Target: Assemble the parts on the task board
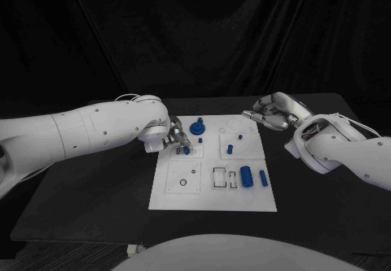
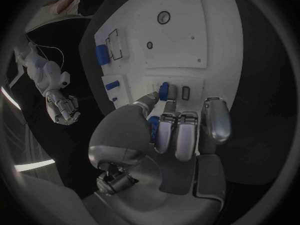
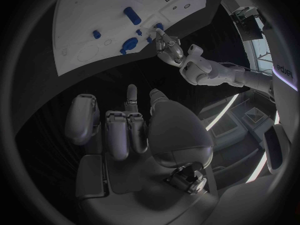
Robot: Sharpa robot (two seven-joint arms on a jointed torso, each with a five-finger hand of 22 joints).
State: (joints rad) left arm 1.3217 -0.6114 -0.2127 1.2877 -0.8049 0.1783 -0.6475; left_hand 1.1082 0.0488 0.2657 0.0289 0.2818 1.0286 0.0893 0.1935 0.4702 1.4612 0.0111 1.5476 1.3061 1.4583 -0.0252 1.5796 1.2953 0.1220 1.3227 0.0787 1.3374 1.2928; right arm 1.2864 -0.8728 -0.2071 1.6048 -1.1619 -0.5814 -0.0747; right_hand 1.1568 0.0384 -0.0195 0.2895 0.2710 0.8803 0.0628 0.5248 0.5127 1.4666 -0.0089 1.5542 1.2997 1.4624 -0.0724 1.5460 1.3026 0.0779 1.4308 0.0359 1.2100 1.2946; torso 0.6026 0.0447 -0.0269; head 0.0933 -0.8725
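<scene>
The left hand (image 1: 173, 140) reaches over the left edge of the white board (image 1: 213, 195) and pinches a small blue part (image 2: 164, 91) between thumb and fingertip, the part held beside a small rectangular slot in the board's upper-left area, while its other fingers stay curled. The right hand (image 1: 273, 113) hangs above the table (image 1: 90, 192) just off the board's far right corner, holding nothing, its fingers curled in. More blue parts lie on the board: a knob (image 1: 197, 128) near the top, a short peg (image 1: 230, 149) at the centre, and a cylinder (image 1: 246, 173) beside a bar (image 1: 263, 178) at lower right
</scene>
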